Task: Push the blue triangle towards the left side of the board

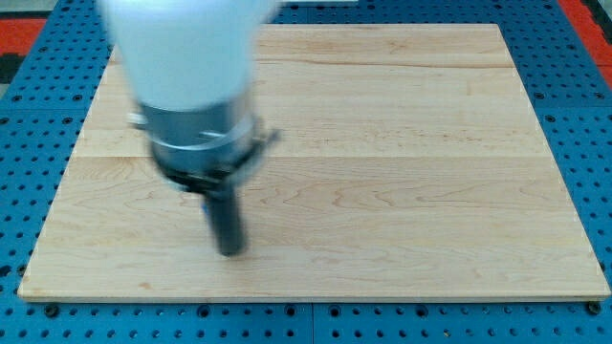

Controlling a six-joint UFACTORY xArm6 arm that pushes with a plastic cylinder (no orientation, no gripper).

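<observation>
Blue perforated desk point(574, 57) under a pale wooden board point(402, 143), planks running across the view.

Tool point(228, 215): a straight dark rod, no jaws, nothing to open or close, gripping nothing. Mounted below a blurred white-and-grey arm point(191, 86) at the view's upper left. My tip point(230, 252) down on the board, left of centre, toward the view's bottom edge.

Blue triangle: probably the small blue sliver just left of the rod, mostly hidden behind it. No other block of any colour showing on the visible wood. Possibly hidden behind the arm; cannot tell. Position of my tip relative to the blocks: close to the blue sliver. Progress of the task: not determinable; get a clear view of the triangle first.

Handling, by judgement only:
- Expect a small, light, rigid block, sliding readily on smooth wood.
- No hold possible; contact by pushing only.
- Set my tip against the side facing the view's right, in line with the block's middle, then push toward the view's left.
- Prefer a flat side over a vertex; contact at a corner is likely to spin the triangle off line.
- Keep the push slow; a light block is apt to skid ahead or slip past the rod.
</observation>
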